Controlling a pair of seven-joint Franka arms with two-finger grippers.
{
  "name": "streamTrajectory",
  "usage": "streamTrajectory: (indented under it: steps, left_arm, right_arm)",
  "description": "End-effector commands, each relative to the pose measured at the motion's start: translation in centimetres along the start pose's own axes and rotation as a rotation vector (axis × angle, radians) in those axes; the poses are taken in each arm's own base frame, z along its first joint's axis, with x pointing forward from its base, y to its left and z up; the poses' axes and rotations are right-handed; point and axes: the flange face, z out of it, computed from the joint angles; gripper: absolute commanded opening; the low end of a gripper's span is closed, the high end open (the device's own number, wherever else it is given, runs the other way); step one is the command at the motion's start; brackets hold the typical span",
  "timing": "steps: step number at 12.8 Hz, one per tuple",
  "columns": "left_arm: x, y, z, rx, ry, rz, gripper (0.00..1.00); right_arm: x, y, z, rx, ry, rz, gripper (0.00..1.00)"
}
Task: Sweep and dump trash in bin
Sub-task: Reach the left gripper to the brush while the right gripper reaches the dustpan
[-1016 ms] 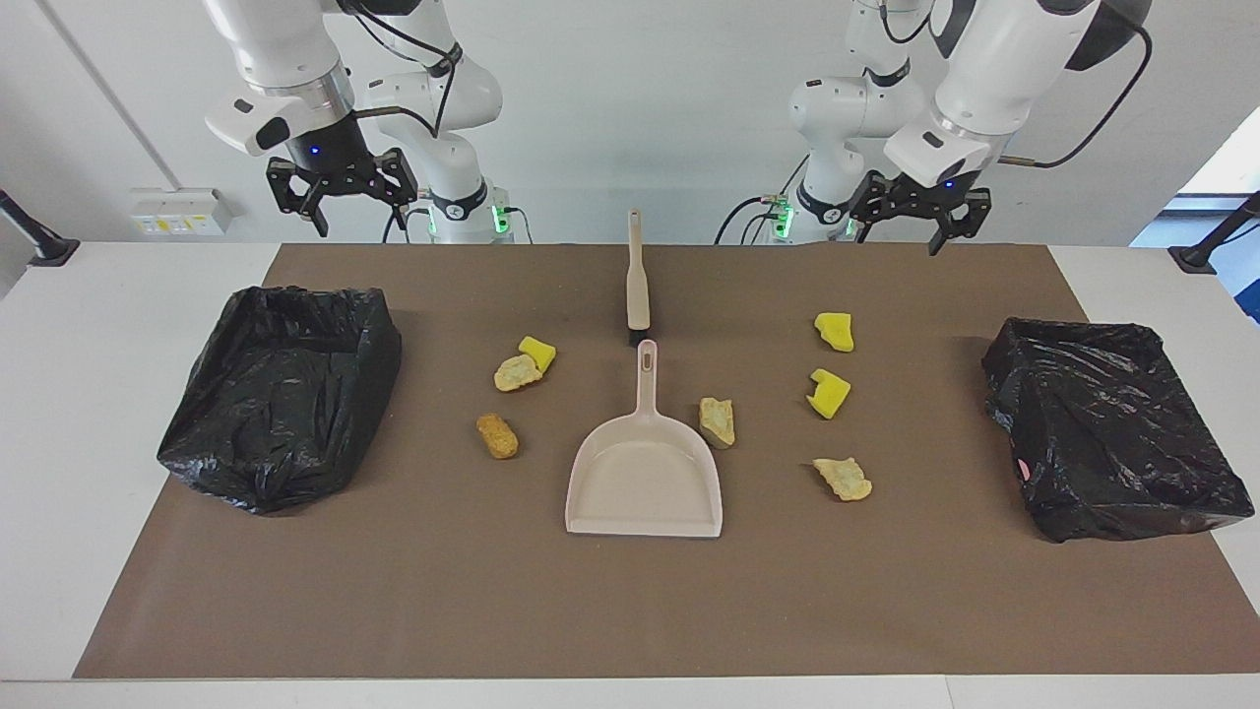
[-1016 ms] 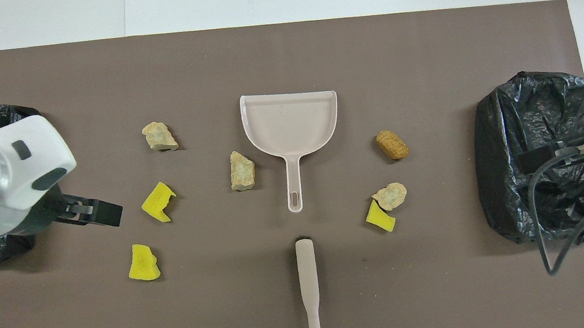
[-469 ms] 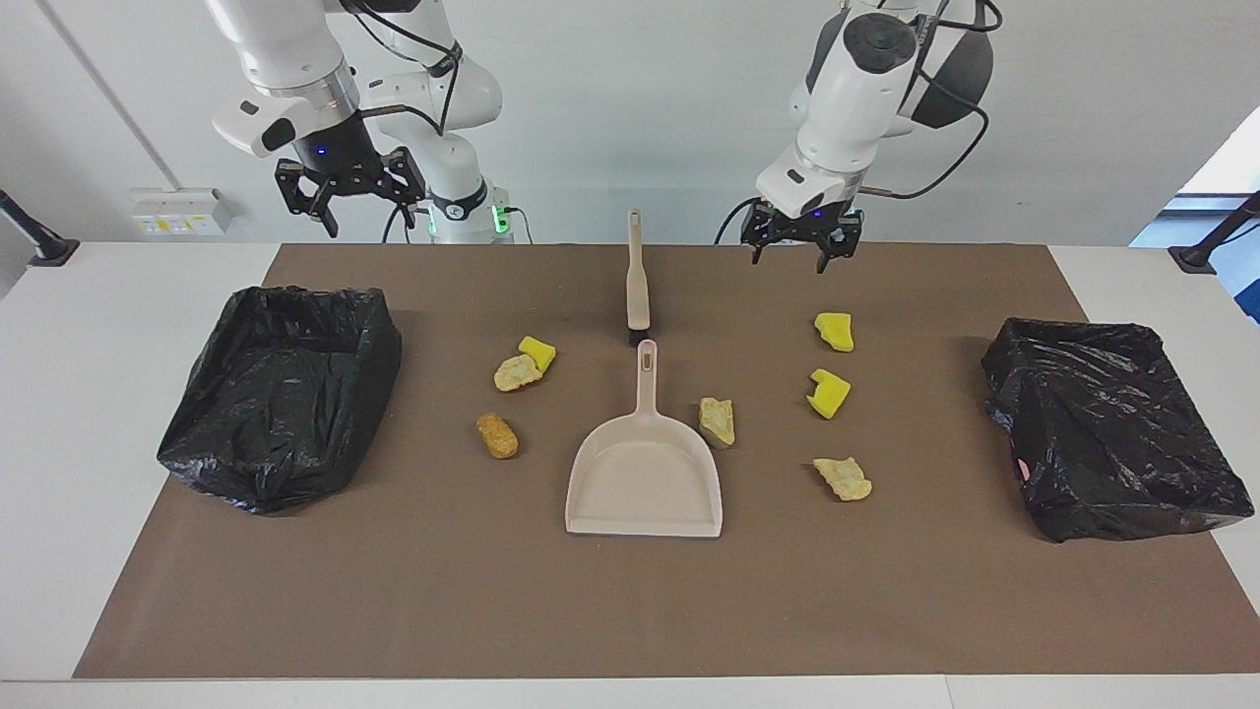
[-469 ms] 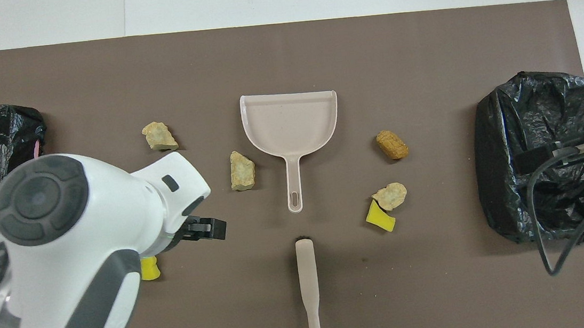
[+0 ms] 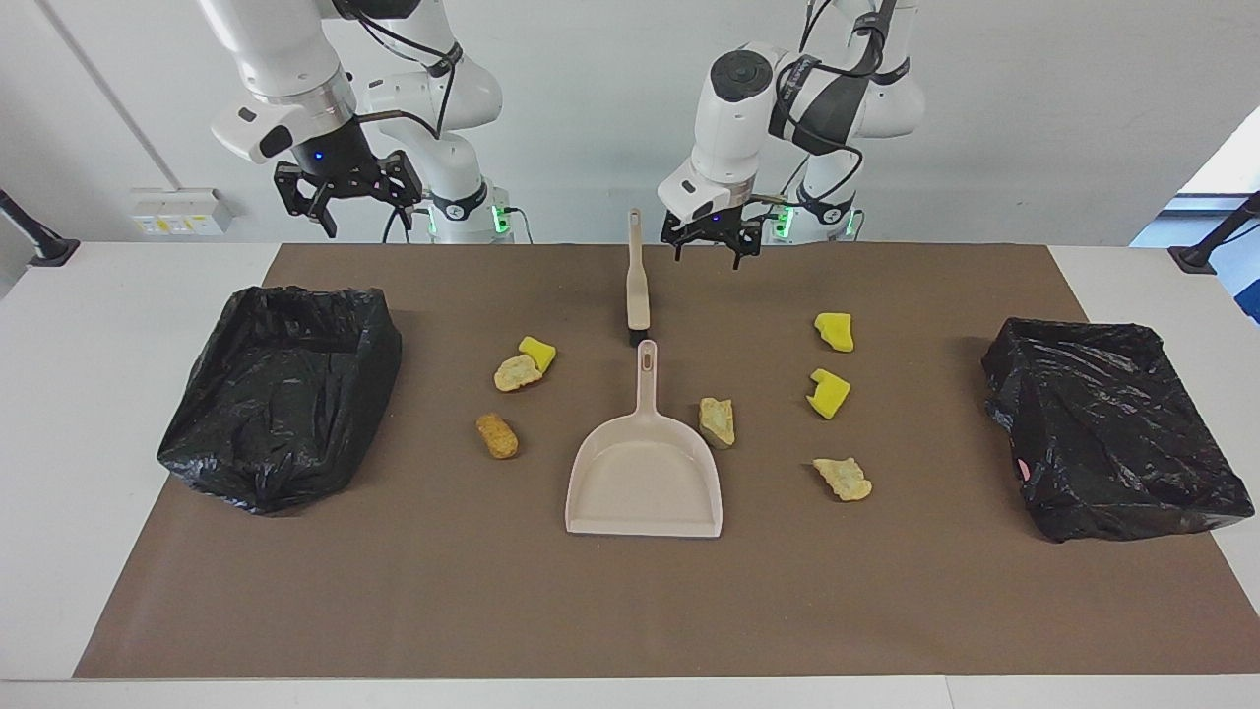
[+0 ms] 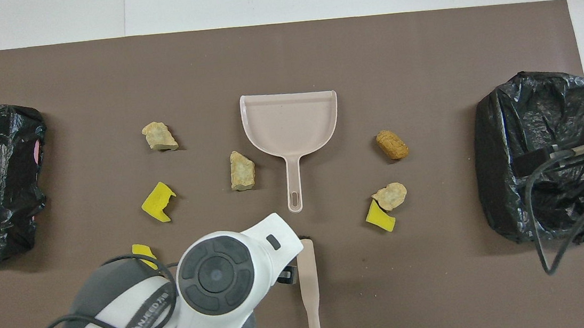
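Both arms hang above a brown mat, holding nothing, with seven scraps of trash lying around a dustpan.

The left gripper [image 5: 707, 252], fingers apart, hangs just beside the brush [image 5: 637, 281] handle, toward the left arm's end; the right gripper [image 5: 346, 202], fingers also apart, hangs above the surface [image 5: 148, 295] about midway along the mat's depth, toward the right arm's end from the brush. The dustpan [image 5: 645, 471] lies flat at mid-mat, handle pointing at the brush head. The trash [image 5: 718, 420] is scattered on the mat: one tan lump just beside the dustpan and three scraps further toward the left arm's end of it, three toward the right arm's end. A black-lined bin [image 5: 281, 394] sits at the right arm's end, well apart from the dustpan, another bin [image 5: 1112, 438] at the left arm's end.
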Motion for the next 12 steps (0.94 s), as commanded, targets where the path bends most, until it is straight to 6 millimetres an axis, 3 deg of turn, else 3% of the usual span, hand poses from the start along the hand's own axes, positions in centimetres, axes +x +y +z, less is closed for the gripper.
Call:
streamTrajectory:
  steps: [1,3,6,7,9,12]
  left_arm:
    - [-3.2,2.8,4.4,0.006,0.052,-0.024,1.00]
    - [-5.1,5.7,5.7,0.013,0.037,-0.019,1.00]
    - [-8.8,9.5,8.4,0.001,-0.002,-0.052,1.00]
    - [-10.1,10.7,9.1,-0.006,-0.009,-0.082,1.00]
    - [-10.7,11.1,9.8,-0.014,-0.010,-0.088,1.00]
    - [-13.1,12.6,11.0,-0.021,-0.050,-0.065,1.00]
  right_arm:
    - [3.5,-2.6,3.4,0.020,0.031,0.033,1.00]
    - [6.4,-5.4,6.1,0.016,0.033,0.056,1.00]
    - [8.5,-8.5,10.2,0.072,-0.011,0.110,1.00]
    - [9.4,-11.4,11.9,0.066,-0.033,0.123,1.00]
    - [11.8,-15.4,12.6,0.101,-0.032,0.207,1.00]
    - [12.4,-21.7,15.8,0.151,-0.063,0.209,1.00]
